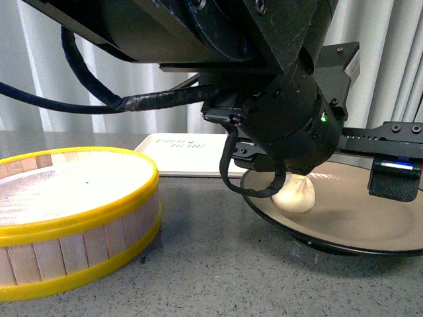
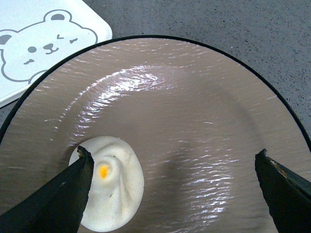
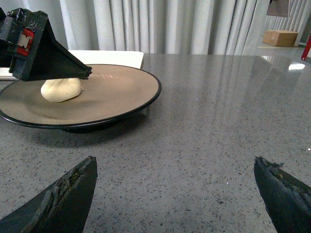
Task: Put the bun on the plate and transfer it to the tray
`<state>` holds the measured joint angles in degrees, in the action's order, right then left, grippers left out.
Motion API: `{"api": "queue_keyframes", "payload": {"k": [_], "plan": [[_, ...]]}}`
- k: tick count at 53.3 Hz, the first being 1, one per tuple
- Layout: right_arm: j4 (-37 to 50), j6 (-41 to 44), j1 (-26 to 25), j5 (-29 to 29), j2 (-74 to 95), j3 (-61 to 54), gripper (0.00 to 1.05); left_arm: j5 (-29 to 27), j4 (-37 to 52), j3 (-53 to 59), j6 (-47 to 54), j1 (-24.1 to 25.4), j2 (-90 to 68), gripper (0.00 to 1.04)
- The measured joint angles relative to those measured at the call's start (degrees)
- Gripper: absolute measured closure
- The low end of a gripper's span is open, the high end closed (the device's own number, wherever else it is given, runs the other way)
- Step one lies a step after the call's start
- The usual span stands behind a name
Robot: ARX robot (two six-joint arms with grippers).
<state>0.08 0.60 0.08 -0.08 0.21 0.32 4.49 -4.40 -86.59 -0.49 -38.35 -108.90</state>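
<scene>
- Bun (image 2: 109,187): on plate (image 2: 194,121), 9 o'clock side; left tool (image 2: 174,155) spread wide above; best lifted straight up.
- Right tool (image 3: 175,162): agape over desk (image 3: 218,121); tray (image 1: 178,155) at plate's 10 o'clock.

This looks like a robot test room rather than a real kitchen. A grey speckled table (image 3: 218,121) stands before pale curtains (image 3: 170,26) along its far edge, and a cardboard box (image 3: 280,37) sits in the room beyond. A black robot arm (image 1: 291,112) trailing a taped cable (image 1: 152,100) hangs over a plate holding a bun.
</scene>
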Motion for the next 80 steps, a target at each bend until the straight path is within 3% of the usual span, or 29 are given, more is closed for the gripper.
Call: {"api": "queue_keyframes", "payload": {"k": [19,26,36,45,50,54,60,66,70,80], "plan": [[0.0,0.0,0.0,0.0,0.0,0.0,0.08,-3.5,2.2,1.1,-2.8,4.4,4.0,0.07],[0.0,0.0,0.0,0.0,0.0,0.0,0.08,-8.3,1.9,2.5,-5.1,9.7,6.1,0.07],[0.0,0.0,0.0,0.0,0.0,0.0,0.08,-18.2,0.5,9.1,-7.5,24.2,11.2,0.07],[0.0,0.0,0.0,0.0,0.0,0.0,0.08,-18.9,1.0,9.8,-7.1,26.1,13.5,0.07],[0.0,0.0,0.0,0.1,0.0,0.0,0.08,-15.2,25.7,23.1,-2.3,26.2,17.5,0.27],[0.0,0.0,0.0,0.0,0.0,0.0,0.08,-14.1,37.2,33.1,-1.1,27.1,21.8,0.41],[0.0,0.0,0.0,0.0,0.0,0.0,0.08,-13.3,43.9,42.9,-0.6,29.4,27.2,0.59],[0.0,0.0,0.0,0.0,0.0,0.0,0.08,-11.5,48.2,54.8,-0.2,31.5,33.2,0.88],[0.0,0.0,0.0,0.0,0.0,0.0,0.08,-10.3,49.5,59.3,-0.1,31.9,36.0,1.01],[0.0,0.0,0.0,0.0,0.0,0.0,0.08,-9.2,51.2,67.6,0.2,33.8,42.6,1.01]]}}
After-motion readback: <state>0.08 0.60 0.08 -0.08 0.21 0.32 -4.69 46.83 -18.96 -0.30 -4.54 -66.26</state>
